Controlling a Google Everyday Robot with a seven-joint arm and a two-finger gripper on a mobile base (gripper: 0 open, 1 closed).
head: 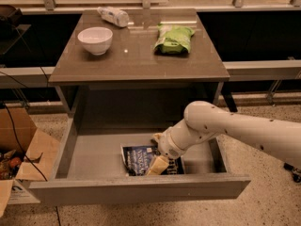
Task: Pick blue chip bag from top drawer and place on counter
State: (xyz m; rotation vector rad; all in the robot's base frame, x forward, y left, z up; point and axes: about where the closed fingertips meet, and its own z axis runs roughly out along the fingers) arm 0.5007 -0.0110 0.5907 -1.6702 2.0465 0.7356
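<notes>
Gripper (153, 154) low in the drawer (89, 154), jaws spread and apparently holding nothing. The blue bag (137, 157) lies flat by the front panel, long axis left-right. You have one finger at its far edge, one near.

Here's our white arm (244, 131), slanting up from the right edge toward the left. The rounded joint bulges up top, and below it our wrist (178, 142) bends down and left. Our hand (156, 153) sits low inside the drawer (94, 149), near the front middle. Its two tan fingers (158, 165) are spread apart, one toward the front and one toward the back.
</notes>
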